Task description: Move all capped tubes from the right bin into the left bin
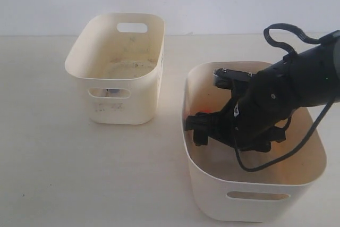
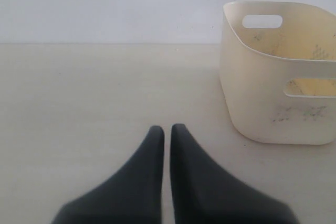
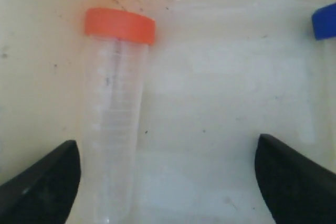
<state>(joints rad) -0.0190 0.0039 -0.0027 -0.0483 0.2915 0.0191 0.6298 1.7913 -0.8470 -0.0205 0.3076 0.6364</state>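
Now, the right tool (image 1: 203, 127) reaches down into the right bin (image 1: 255, 201), jaws spread wide and holding nothing. In the right wrist view, an orange-capped tube (image 3: 116, 114) lies flat on the stained bin floor between the jaws. It is just beside one jaw and well apart from the other, with its cap pointing away from the tool. The wide spread presumably lets both jaws pass outside the tube's body before closing across it. The blue cap (image 3: 325, 20) of a second tube shows at the frame edge, apart from the first, so a grasp of one need not disturb the other. The left tool (image 2: 167, 129) hangs over the bare desk (image 2: 79, 103), jaws narrow, almost touching, and empty. It waits near the left bin (image 2: 262, 103), probably to stay out of the working arm's way. Something blue shows through that bin's near handle cut-out in the exterior view; whether it is a tube cannot be told. Judged step: closing on the orange-capped tube, with at least two tubes not yet moved.
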